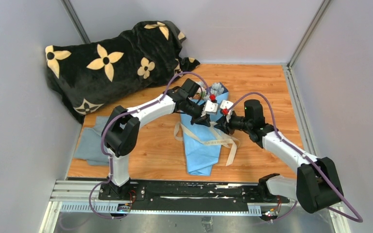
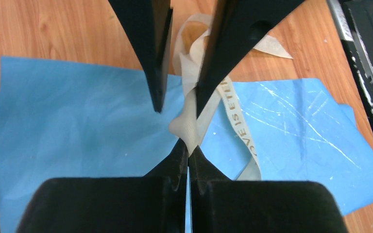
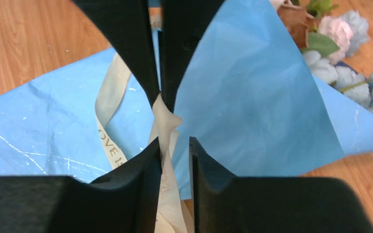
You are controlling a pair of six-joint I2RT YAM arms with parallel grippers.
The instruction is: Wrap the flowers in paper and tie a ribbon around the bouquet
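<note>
Closest in, the left gripper (image 2: 188, 151) pinches shut on the beige satin ribbon (image 2: 240, 121) above the light-blue paper cone (image 2: 77, 126) lying mid-table, apparently taking the strand for tying, while the right gripper (image 3: 175, 145) stands with jaws parted around it.

We read printed capitals along the narrow beige satin ribbon (image 3: 110, 148): "LOVE IS" in the right wrist view, and "VE IS ET" (the rest lost where the strip twisted) in the left wrist view.
</note>
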